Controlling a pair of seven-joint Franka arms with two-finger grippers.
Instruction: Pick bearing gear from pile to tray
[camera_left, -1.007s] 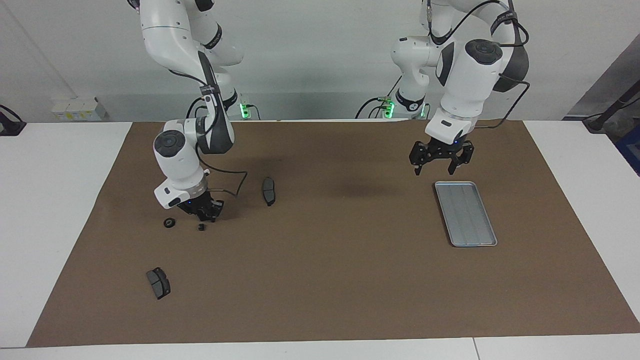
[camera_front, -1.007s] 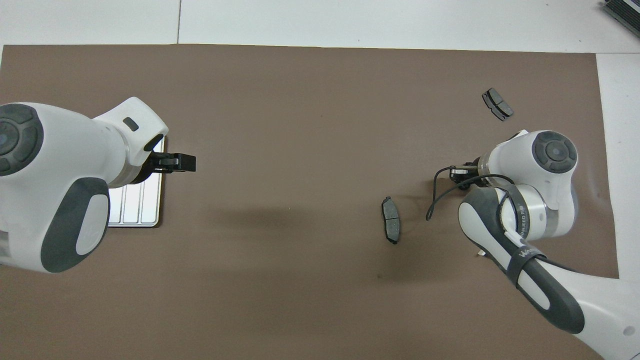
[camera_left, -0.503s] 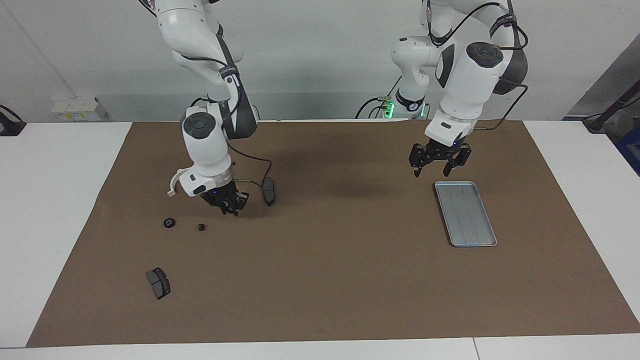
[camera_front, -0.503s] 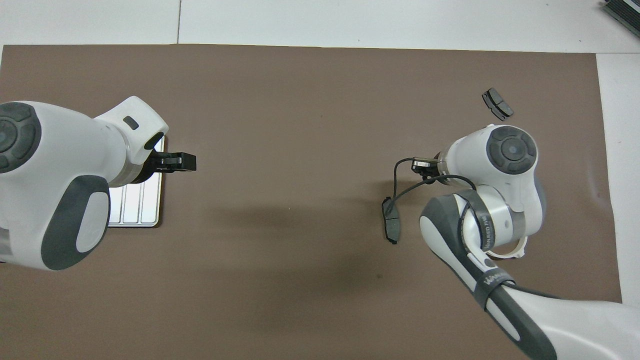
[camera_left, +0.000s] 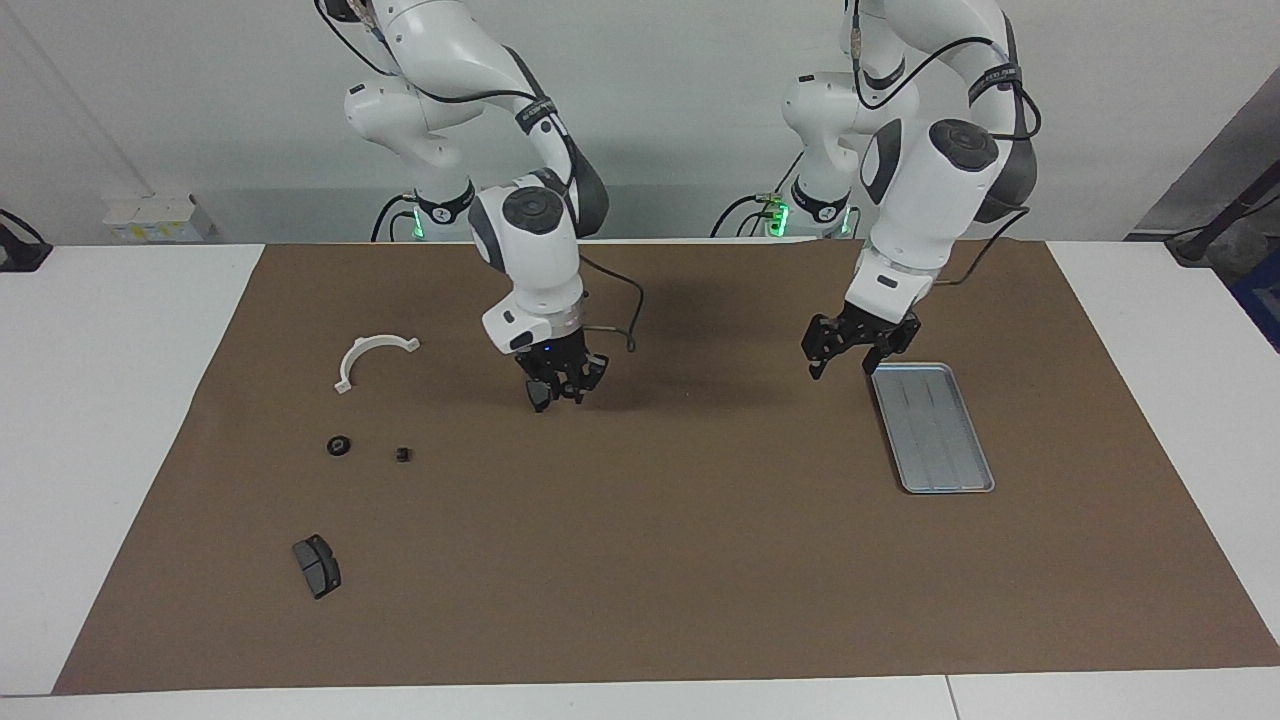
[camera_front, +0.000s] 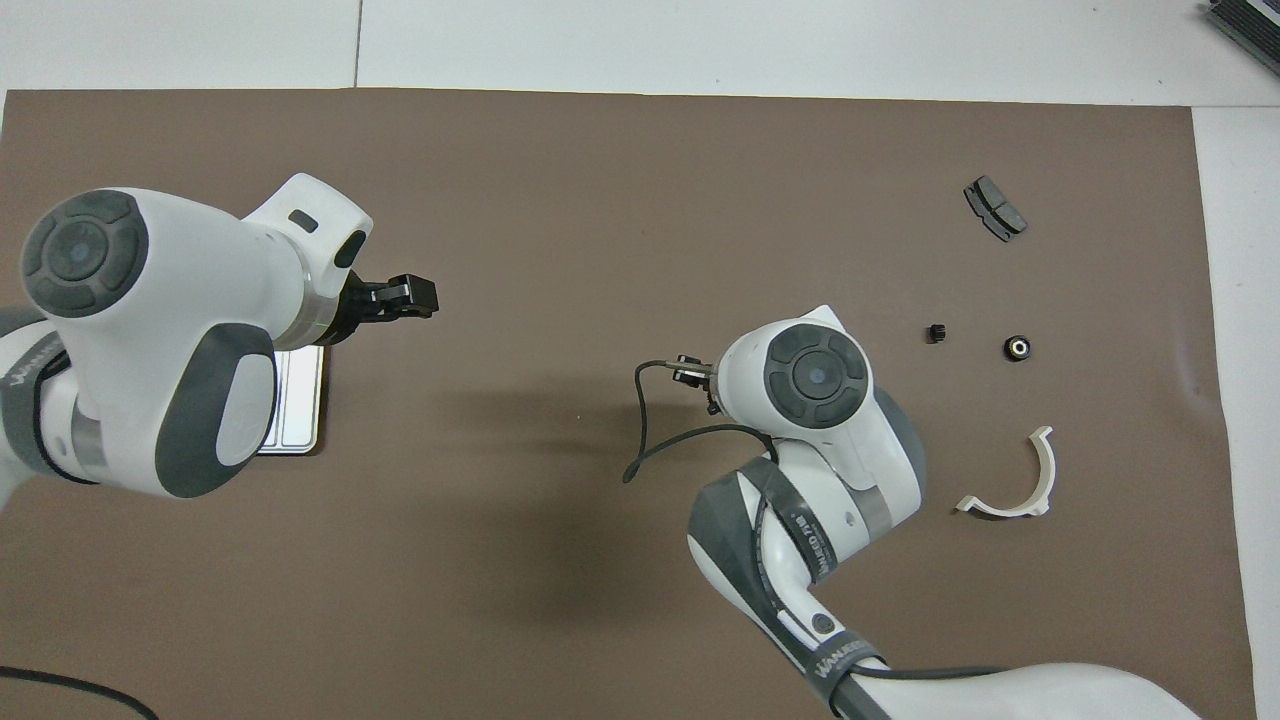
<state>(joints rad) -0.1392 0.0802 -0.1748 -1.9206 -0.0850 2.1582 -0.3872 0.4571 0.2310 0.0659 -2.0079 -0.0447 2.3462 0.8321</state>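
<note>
Tray (camera_left: 932, 428) lies at left arm's end, ribbed floor bare. Right gripper (camera_left: 562, 385) over mid-mat near brake pad; grip contents: cannot tell. Left gripper (camera_left: 848, 348) spread wide beside tray. Risk: tiny part slipping mid-carry.

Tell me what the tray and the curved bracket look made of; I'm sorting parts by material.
The tray looks like metal: silver-grey, dull sheen, ribbed floor and raised rim. The curved bracket looks like plastic: plain matte white, thin and arched; painted metal cannot be ruled out.

right end effector (camera_left: 560, 389) | moved from pile toward tray | now mid-mat
</note>
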